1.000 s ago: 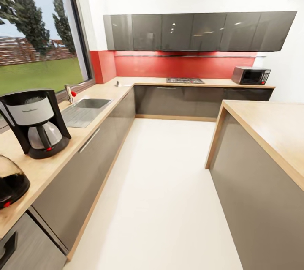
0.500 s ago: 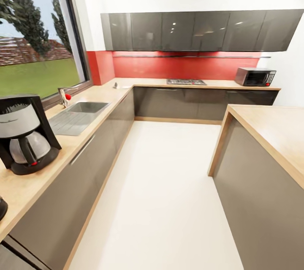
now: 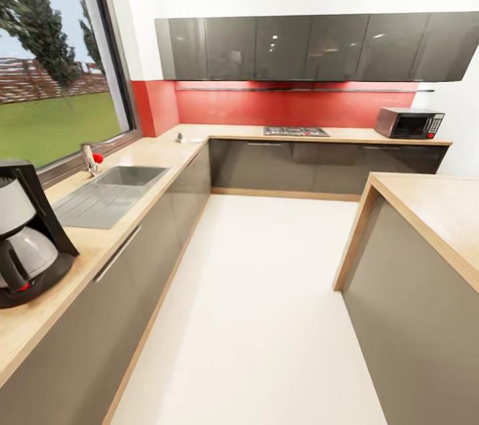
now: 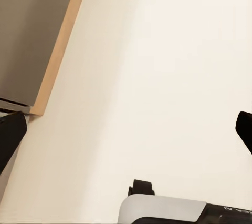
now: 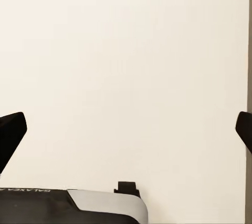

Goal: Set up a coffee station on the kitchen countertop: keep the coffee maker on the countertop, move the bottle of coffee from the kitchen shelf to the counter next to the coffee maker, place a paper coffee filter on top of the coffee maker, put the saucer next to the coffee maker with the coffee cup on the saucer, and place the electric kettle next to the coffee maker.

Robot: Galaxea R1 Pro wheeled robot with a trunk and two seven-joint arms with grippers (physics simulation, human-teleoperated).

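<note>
At the left edge of the head view, the black drip coffee maker with a glass carafe and red switch (image 3: pixel 23 239) is seen standing upright on the light wooden countertop (image 3: pixel 100 242), partly cut off by the frame. Farther along the same run, a stainless-steel sink with a ribbed drainboard (image 3: pixel 110 193) is set into the top, and a tap with a red knob (image 3: pixel 92 159) is noted beside it, below the large window (image 3: pixel 56 59). A stainless-steel hob (image 3: pixel 295 131) and a grey microwave oven (image 3: pixel 409 123) are recorded on the far counter against the red backsplash (image 3: pixel 286 104), under a row of glossy dark grey wall cabinets (image 3: pixel 313 47). A wooden-topped island with grey sides (image 3: pixel 426 212) is seen to the right; pale cream floor (image 3: pixel 259 292) lies between the units.

Along the left wrist view, the left gripper (image 4: pixel 128 129) is seen spread wide — its dark fingertips (image 4: pixel 10 134) sit at opposite edges of the frame, nothing held between them, over floor beside a grey cabinet base with a wooden kick strip (image 4: pixel 37 40). The right gripper (image 5: pixel 128 129) is likewise spread wide and empty over bare floor.
</note>
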